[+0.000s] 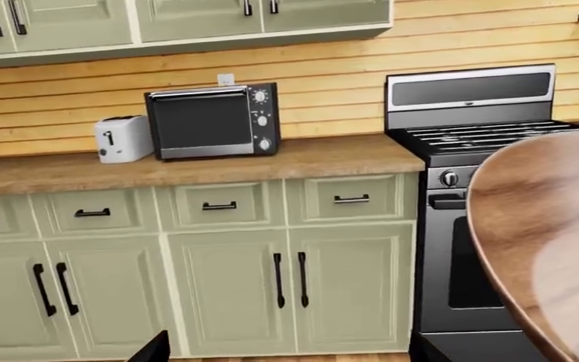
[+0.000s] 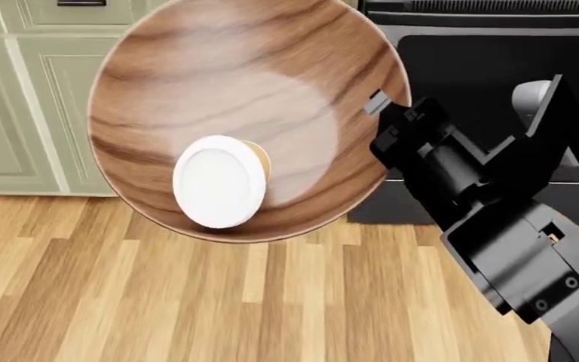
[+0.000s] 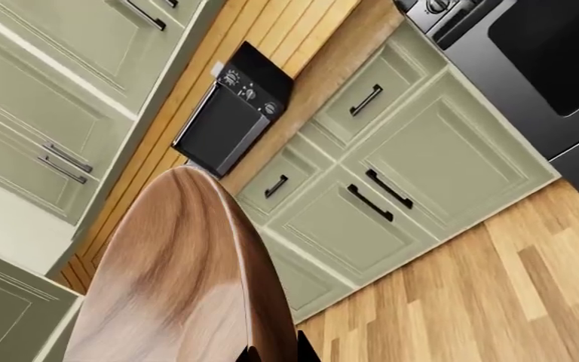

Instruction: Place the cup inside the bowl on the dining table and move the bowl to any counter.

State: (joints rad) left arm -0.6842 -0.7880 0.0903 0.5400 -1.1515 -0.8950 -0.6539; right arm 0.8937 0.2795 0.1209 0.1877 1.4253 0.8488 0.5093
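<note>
Above the floor before the counter (image 1: 189, 170), the bowl (image 2: 249, 113), with the cup (image 2: 219, 181) inside, is clamped at its rim by the right gripper (image 2: 385, 109) and should be kept level; the left jaws cannot be judged.

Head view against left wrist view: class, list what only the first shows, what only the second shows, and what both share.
Only the head view shows the cup lying inside the bowl, the right arm's gripper at the bowl's rim, and the plank floor. Only the left wrist view shows the counter, the toaster, the toaster oven and the stove's burners. Both show the bowl, the green cabinets and the stove front.
</note>
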